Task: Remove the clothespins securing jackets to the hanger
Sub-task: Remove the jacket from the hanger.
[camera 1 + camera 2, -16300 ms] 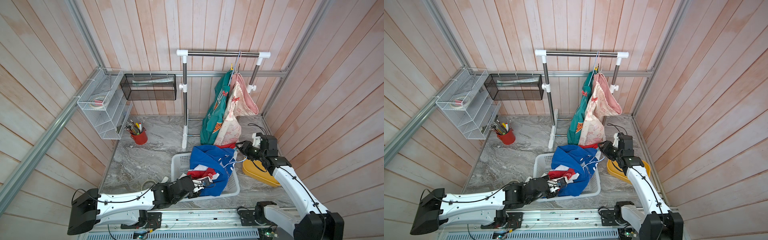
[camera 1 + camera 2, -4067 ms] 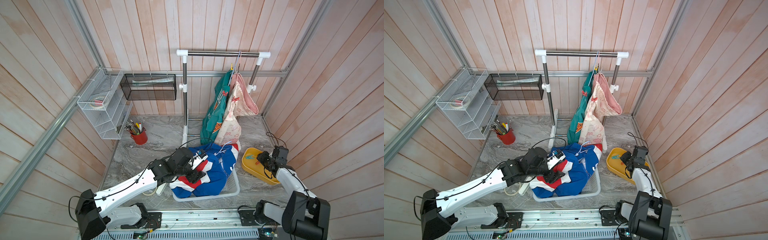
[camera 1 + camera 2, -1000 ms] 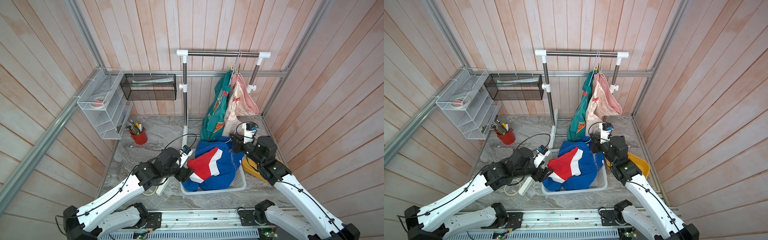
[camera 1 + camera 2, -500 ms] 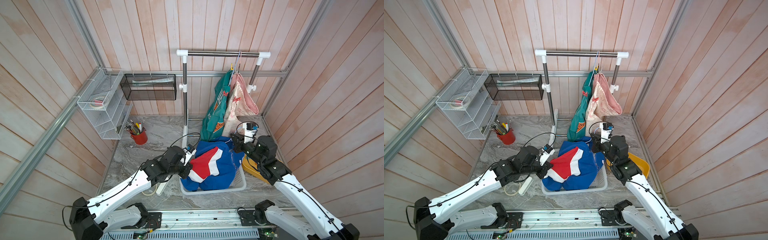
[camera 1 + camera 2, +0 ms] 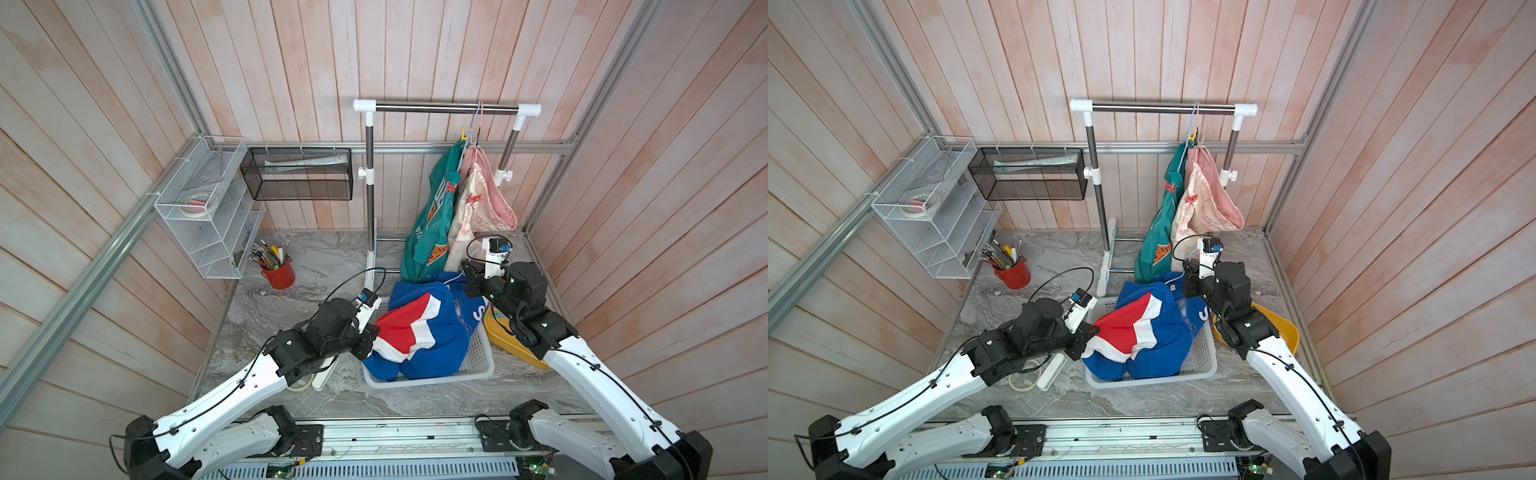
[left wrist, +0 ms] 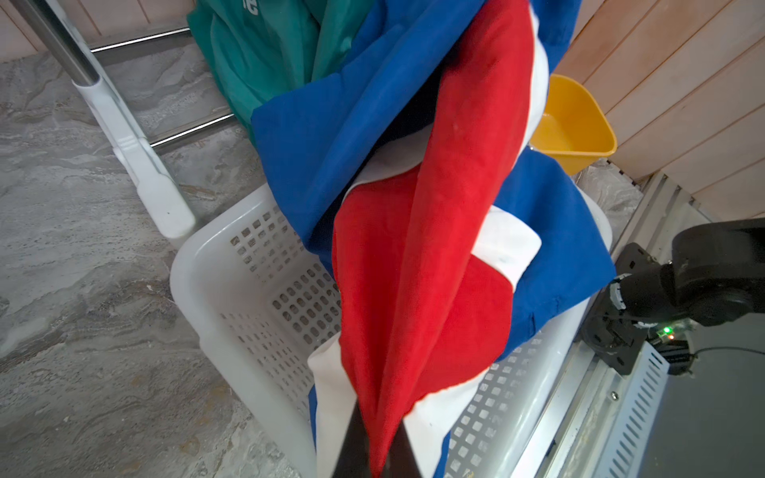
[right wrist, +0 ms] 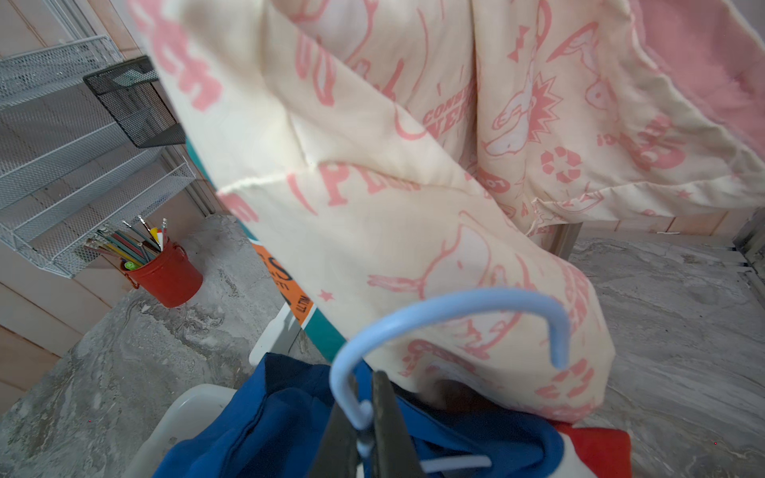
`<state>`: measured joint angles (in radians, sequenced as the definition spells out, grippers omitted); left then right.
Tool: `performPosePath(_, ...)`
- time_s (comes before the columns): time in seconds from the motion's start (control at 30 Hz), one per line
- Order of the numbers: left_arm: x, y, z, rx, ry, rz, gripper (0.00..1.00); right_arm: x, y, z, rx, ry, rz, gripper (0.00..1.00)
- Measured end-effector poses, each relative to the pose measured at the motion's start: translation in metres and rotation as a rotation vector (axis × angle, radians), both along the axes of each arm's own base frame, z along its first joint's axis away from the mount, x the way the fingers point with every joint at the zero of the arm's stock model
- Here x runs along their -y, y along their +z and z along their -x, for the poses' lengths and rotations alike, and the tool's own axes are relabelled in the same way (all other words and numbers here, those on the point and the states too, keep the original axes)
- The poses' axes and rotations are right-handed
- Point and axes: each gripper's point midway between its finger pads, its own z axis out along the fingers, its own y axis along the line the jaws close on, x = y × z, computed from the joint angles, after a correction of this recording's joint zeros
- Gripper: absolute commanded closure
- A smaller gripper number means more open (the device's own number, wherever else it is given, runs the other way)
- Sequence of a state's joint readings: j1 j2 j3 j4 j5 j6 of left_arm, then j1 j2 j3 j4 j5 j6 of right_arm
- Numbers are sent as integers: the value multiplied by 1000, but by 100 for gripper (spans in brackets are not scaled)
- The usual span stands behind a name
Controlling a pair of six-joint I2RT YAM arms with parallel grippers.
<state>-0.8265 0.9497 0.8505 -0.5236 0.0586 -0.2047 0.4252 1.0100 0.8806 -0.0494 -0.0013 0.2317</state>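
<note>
The left gripper (image 6: 376, 440) is pinched tight on the blue jacket (image 5: 419, 332), above the white basket (image 5: 478, 361). The right gripper (image 7: 364, 426) clamps the pale-blue hanger (image 7: 434, 306) by its hook.

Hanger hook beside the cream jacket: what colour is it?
Light blue; the hanger hook shows best in the right wrist view.

Twin high overviews, two close wrist views.

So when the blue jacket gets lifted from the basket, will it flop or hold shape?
Probably floppy: pinched by the left gripper, the blue jacket sags in soft folds. Likely light, as that small pinch raises much cloth. May snag: the right gripper clamps its hanger.
</note>
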Motion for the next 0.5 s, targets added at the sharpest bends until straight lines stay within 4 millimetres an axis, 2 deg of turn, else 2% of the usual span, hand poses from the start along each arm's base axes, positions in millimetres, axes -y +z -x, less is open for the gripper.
performPosePath(0.3,-15,27,4,96,71,159,100,5,-2,-7,-10,-10,-10,100)
performPosePath(0.5,-23,30,3,124,119,215,100,20,0,-14,-11,-38,-40,100)
